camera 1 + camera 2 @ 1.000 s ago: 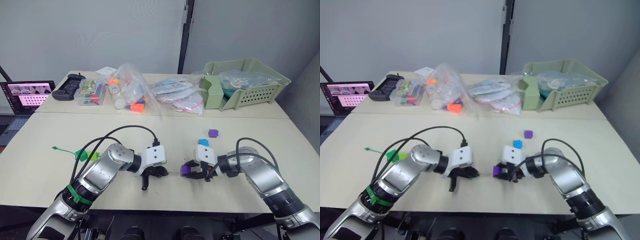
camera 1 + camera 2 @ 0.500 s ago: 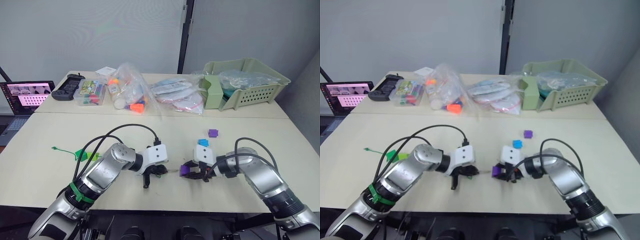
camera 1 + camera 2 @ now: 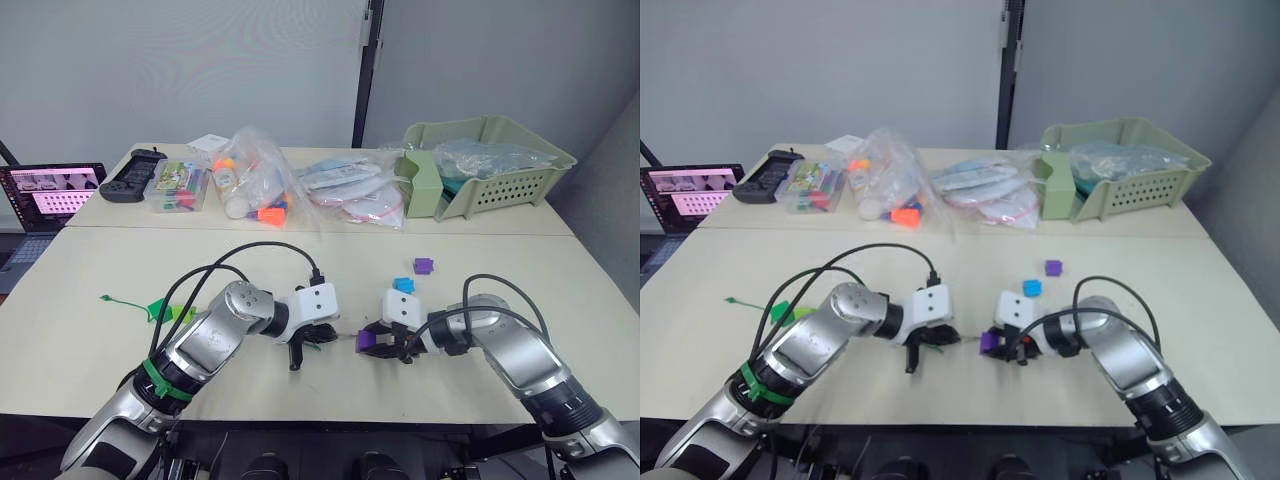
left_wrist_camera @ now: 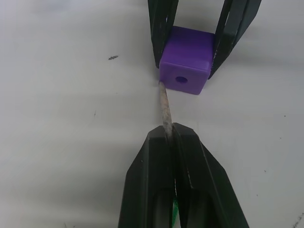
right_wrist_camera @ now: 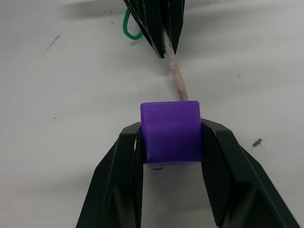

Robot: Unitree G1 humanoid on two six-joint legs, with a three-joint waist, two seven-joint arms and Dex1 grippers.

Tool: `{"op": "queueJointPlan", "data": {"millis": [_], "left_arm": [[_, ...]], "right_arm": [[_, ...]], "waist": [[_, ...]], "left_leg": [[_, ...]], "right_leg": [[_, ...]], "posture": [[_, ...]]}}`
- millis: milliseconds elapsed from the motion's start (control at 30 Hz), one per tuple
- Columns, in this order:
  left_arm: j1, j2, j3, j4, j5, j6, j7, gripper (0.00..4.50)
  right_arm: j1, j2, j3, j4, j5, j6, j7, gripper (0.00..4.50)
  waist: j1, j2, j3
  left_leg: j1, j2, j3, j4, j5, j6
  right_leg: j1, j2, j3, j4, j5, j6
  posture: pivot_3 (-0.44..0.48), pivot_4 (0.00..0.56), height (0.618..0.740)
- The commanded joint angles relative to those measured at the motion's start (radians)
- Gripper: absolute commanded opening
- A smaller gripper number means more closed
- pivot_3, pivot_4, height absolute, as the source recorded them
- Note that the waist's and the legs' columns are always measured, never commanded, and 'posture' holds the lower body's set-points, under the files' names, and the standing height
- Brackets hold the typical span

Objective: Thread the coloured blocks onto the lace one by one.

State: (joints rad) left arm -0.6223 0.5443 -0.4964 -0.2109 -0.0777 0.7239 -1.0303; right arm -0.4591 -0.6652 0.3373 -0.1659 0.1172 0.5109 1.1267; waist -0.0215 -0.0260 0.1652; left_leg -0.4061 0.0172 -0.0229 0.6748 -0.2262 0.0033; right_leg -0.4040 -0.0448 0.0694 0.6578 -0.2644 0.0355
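The left gripper [image 4: 172, 130] has its jaws closed on the lace [image 4: 166, 110], pinching it just behind the stiff pale tip, which sticks out ahead of the jaws. Facing it, the right gripper [image 5: 171, 137] has its jaws clamped on a purple block [image 5: 170, 130], one finger on each side face. From the left wrist, the block's round hole shows in the face turned toward the left jaws; the tip of the lace meets that face at its lower corner, beside the hole and not inside it. From the right wrist, the tip reaches the block's far edge, and a small loop of green cord shows just behind the left jaws.

In the head views both grippers sit low over the tabletop [image 3: 90, 270] with their jaws nearly meeting. Behind the left arm, the green lace trails across the tabletop, well apart from the jaws, ending near a light green block [image 3: 185, 314] and a dark green block [image 3: 161, 309] that lie just beside each other. A blue block [image 3: 404, 285] lies just beyond the right gripper's white housing, and a second purple block [image 3: 424, 265] lies a little farther out than that.

At the far side of the tabletop are clear bags of craft items [image 3: 255, 185], a pale green basket [image 3: 505, 170], and a black controller [image 3: 135, 174]; a laptop [image 3: 50, 190] sits off beyond the tabletop's far left corner.
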Motion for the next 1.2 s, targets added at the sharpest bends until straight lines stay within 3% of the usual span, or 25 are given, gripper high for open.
{"op": "queueJointPlan", "data": {"millis": [33,633,1200], "left_arm": [[-0.022,-0.031,-0.023,-0.037,-0.016,-0.022,-0.016,0.0],[0.015,-0.029,0.009,-0.069,-0.047,-0.008,-0.007,0.0],[0.117,0.018,0.104,-0.015,-0.061,-0.149,-0.029,0.0]], "right_arm": [[-0.02,0.04,0.024,-0.02,-0.007,0.002,-0.028,1.16],[-0.006,0.055,0.016,-0.016,-0.007,0.014,-0.031,1.16],[0.037,-0.008,0.017,-0.002,-0.017,-0.004,0.006,1.16]], "waist": [[-0.003,0.0,0.0],[-0.012,0.0,0.0],[-0.009,0.0,0.0]], "left_leg": [[0.0,0.0,0.0,0.0,0.0,0.0],[0.001,0.0,0.0,0.0,0.0,0.0],[0.001,0.0,0.0,0.0,0.0,0.0]], "right_leg": [[0.0,0.0,0.0,0.0,0.0,0.0],[0.0,0.0,0.0,0.001,0.0,0.0],[0.001,-0.001,0.0,0.0,0.0,0.0]], "posture": [[0.0,0.15,0.74],[0.0,0.15,0.74],[0.0,0.15,0.74]]}}
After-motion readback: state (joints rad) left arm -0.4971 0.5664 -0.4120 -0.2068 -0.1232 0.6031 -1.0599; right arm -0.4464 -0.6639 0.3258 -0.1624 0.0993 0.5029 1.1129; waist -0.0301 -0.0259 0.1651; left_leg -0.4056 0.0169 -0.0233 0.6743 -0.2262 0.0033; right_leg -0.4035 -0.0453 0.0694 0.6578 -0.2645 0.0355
